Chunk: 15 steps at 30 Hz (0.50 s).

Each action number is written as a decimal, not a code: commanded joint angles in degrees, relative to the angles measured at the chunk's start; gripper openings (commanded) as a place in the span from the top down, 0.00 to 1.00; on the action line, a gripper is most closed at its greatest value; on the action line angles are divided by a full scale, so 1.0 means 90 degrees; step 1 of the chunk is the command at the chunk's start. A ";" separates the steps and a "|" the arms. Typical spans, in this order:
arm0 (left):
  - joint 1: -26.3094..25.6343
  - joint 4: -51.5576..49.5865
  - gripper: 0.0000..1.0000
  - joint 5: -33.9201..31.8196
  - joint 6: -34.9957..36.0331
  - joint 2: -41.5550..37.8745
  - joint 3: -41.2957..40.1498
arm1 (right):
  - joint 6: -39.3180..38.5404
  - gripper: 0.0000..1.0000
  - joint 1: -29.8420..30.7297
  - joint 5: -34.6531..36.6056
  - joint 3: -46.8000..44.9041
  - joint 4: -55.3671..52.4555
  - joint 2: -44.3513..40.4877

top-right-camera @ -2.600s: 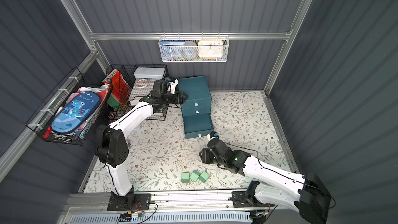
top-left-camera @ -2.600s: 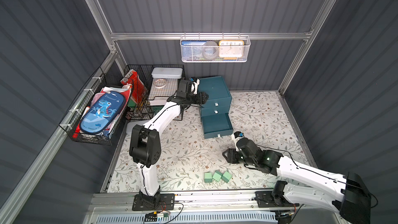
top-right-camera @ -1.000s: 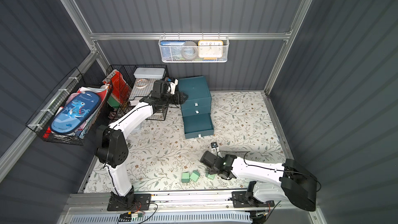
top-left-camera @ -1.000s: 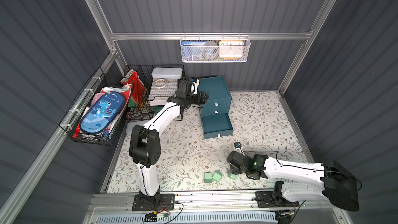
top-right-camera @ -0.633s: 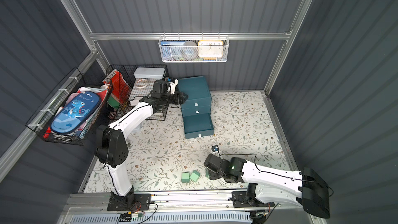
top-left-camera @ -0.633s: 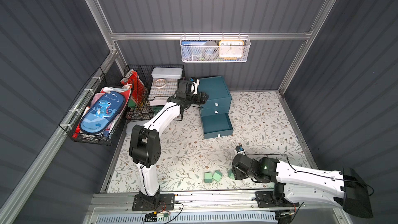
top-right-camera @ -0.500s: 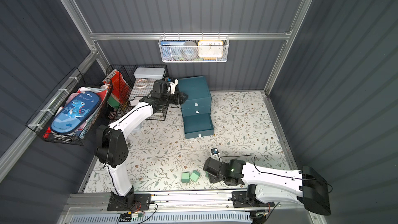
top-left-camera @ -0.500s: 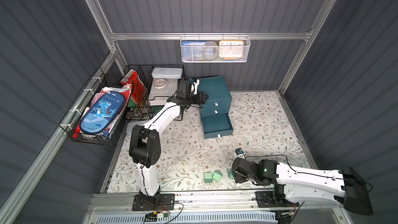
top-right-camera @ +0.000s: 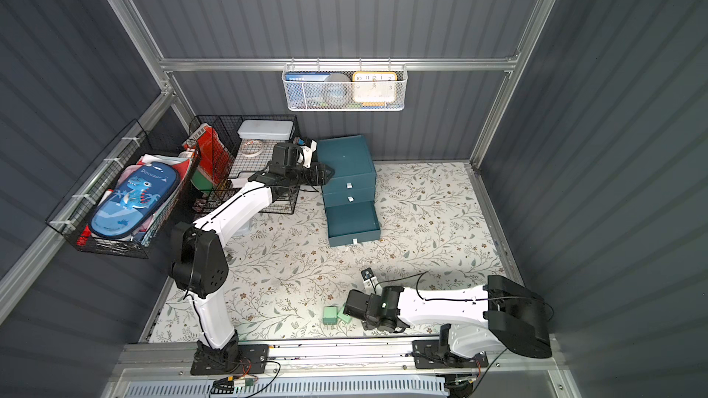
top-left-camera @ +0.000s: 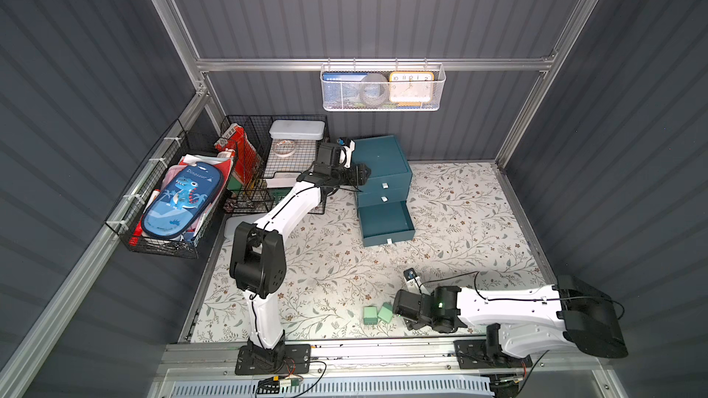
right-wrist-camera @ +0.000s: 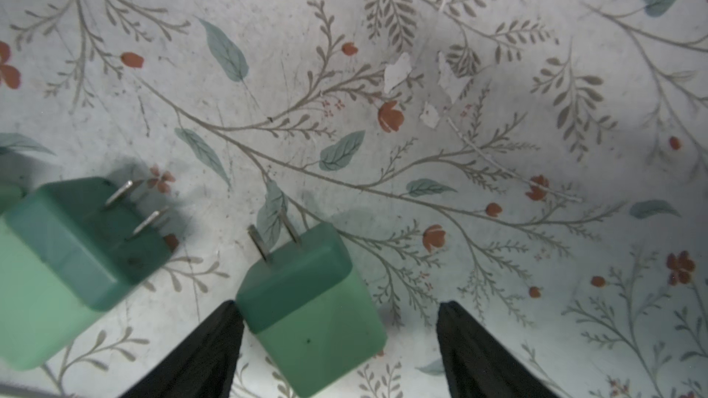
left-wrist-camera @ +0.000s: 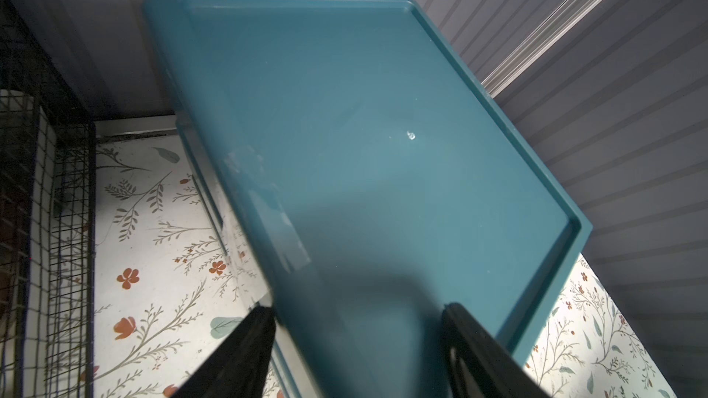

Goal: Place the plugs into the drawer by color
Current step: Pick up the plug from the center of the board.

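Floral worktop (top-left-camera: 459, 223) inside grey-panelled cell. Drawer (top-left-camera: 379, 158) at rear, lowest tier pulled out and looking empty, presumably ready for green. Left end effector (top-left-camera: 362, 178) straddles its top corner, likely bracing it; clamped or merely resting, cannot tell. Right end effector (right-wrist-camera: 337, 308) low near front edge, jaws apart around one green plug (right-wrist-camera: 306, 300), not clamped; other green plugs (top-left-camera: 370, 315) just beside.
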 commanded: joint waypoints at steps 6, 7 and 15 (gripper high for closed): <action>-0.0074 -0.0931 0.27 -0.0079 0.0091 0.0320 -0.0280 | -0.0309 0.31 -0.0308 -0.0121 -0.0206 0.0511 0.0037; -0.0074 -0.0931 0.27 -0.0079 0.0089 0.0320 -0.0280 | -0.0294 0.33 -0.0308 -0.0142 -0.0205 0.0514 0.0035; -0.0074 -0.0922 0.27 -0.0068 0.0089 0.0283 -0.0280 | 0.0300 0.43 -0.0347 -0.0394 -0.0454 0.0701 0.0190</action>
